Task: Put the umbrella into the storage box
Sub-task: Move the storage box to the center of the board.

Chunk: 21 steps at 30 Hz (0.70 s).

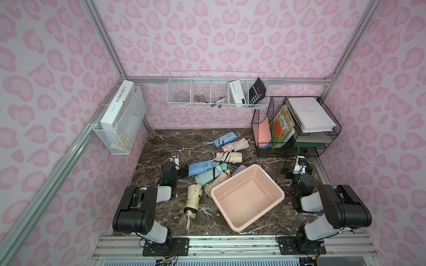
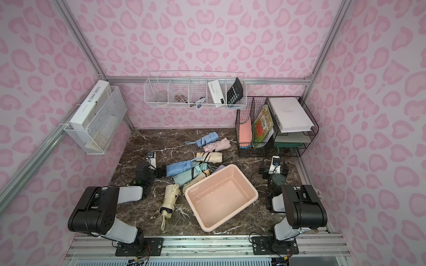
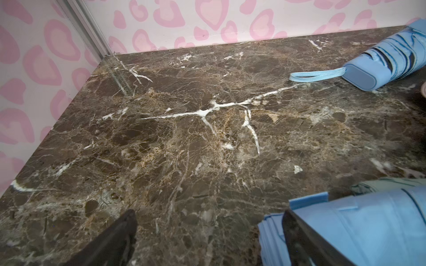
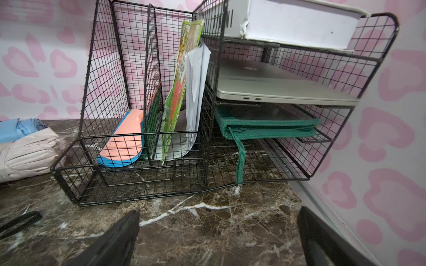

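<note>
Left hand (image 3: 207,218) spread wide, touching end of blue umbrella (image 1: 202,167), mid-frame on counter (image 1: 161,142). Storage box (image 1: 249,198) lower centre, empty. Right hand (image 4: 219,216) wide, holding nothing, centre right.

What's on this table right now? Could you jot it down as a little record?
Storage box: pink, empty, open side up
Umbrellas: about eight folded, all outside the box on the marble table
Left fingers: open, beside the end of a blue umbrella
Right fingers: open, over bare table, facing the black wire rack
</note>
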Available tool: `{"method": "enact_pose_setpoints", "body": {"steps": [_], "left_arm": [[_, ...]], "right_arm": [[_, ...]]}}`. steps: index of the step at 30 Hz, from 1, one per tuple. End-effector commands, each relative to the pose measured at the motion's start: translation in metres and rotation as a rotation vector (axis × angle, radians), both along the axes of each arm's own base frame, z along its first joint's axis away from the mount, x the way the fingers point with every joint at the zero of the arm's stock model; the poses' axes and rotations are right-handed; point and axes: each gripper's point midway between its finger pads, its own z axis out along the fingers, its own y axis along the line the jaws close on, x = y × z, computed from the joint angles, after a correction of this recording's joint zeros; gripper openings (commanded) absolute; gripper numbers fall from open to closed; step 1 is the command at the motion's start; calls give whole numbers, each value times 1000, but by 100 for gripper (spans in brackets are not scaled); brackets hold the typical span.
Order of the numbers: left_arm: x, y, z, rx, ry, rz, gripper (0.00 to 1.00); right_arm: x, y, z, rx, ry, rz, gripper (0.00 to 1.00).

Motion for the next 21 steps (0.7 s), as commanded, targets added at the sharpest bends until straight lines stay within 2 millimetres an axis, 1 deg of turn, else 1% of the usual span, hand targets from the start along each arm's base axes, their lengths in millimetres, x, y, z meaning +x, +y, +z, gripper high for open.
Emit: {"method": "enact_pose_setpoints", "body": {"steps": [1, 21], "left_arm": [[1, -1, 3, -1, -8, -4, 98], [1, -1, 3, -3, -8, -7, 99]], "right_arm": [[0, 2, 2, 10, -5, 10, 100], [-2, 0, 3, 11, -14, 4, 100]]}}
